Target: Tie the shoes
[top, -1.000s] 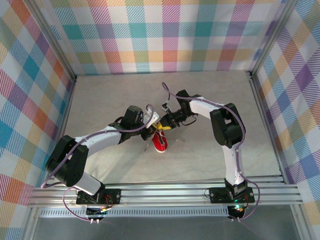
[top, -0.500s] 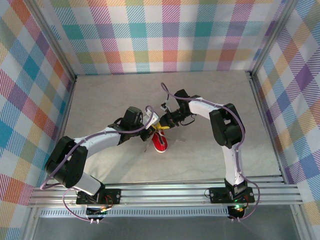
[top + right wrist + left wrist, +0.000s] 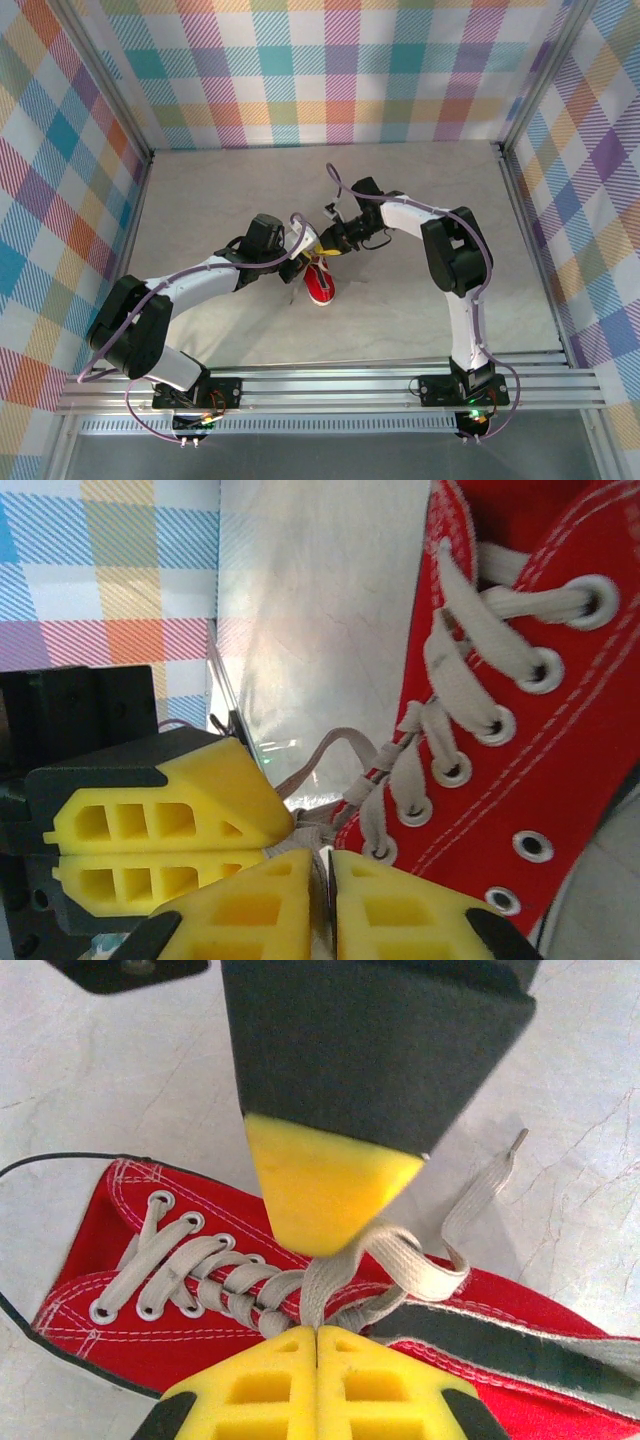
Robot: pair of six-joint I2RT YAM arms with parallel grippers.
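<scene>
Hardly anything has shifted over the last second: both arms hold their pose above the sneaker [image 3: 321, 286]. The left gripper [image 3: 318, 1348] has its jaws pressed together, pinching a strand of the laces [image 3: 205, 1260] just above the sneaker's top eyelets. The right gripper [image 3: 322, 880] has its jaws nearly closed on another strand of the laces beside those eyelets, close to the left one. One loose end trails past the sneaker. The sneaker lies mid-surface [image 3: 420, 200].
</scene>
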